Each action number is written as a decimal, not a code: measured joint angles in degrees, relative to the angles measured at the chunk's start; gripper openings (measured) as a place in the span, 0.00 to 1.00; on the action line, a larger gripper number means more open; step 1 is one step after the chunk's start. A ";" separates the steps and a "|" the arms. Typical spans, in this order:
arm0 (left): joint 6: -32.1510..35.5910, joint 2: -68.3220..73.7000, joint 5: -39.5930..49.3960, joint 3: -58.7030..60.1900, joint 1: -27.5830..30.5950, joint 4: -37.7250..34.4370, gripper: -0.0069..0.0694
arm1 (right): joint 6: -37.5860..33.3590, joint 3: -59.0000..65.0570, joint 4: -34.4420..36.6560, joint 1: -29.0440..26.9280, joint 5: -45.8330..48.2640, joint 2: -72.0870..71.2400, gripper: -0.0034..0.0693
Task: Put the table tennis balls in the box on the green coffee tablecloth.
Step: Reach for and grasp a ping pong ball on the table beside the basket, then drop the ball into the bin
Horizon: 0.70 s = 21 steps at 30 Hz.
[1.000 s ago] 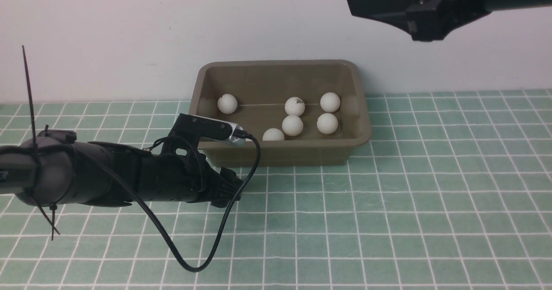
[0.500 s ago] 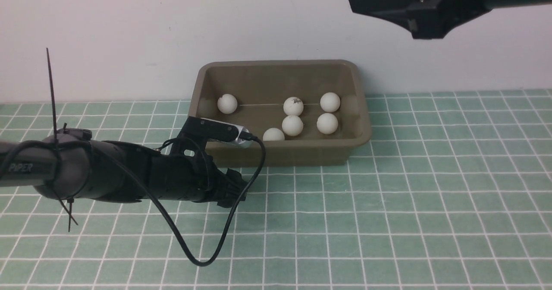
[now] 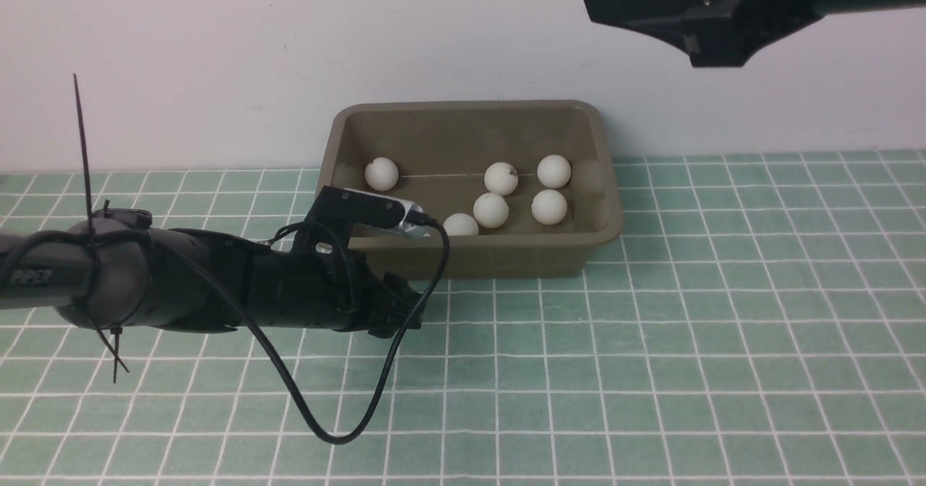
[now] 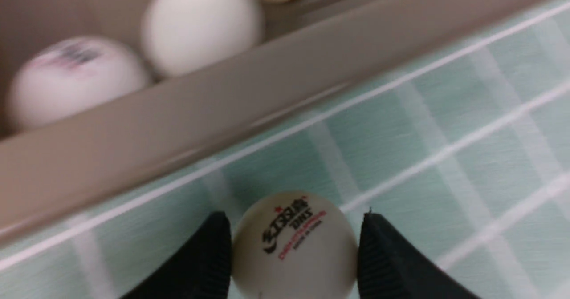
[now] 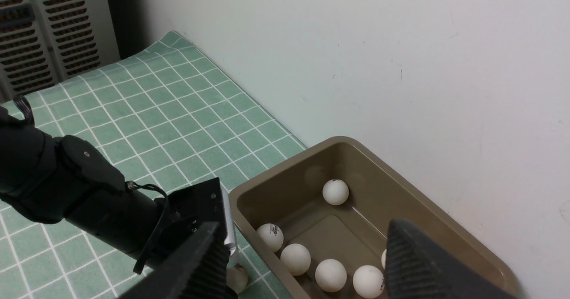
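On the left, the left arm, marked "PIPER", lies low over the green cloth. Left gripper is closed on a ball sitting on the cloth just beside the box near wall; ball print reads "DHS" in black with red small text too small to read. Several balls lie in the box: one alone at left, some at the near wall, four clustered center-right, one of them with a dark logo. Up at right, right gripper hangs high above the box, jaws apart, holding nothing.
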 joint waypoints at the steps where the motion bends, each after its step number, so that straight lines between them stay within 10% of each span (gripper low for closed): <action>1: 0.00 -0.56 2.30 0.00 0.00 0.00 0.51 | 0.00 0.00 0.00 0.00 -0.05 0.00 0.66; 9: 1.21 -5.59 24.09 -1.56 -0.05 1.00 0.51 | 0.00 0.00 0.00 0.00 -0.17 0.00 0.66; 21: 11.29 -0.88 0.37 -16.42 -0.05 0.71 0.51 | 0.00 0.00 0.86 0.00 0.09 0.00 0.66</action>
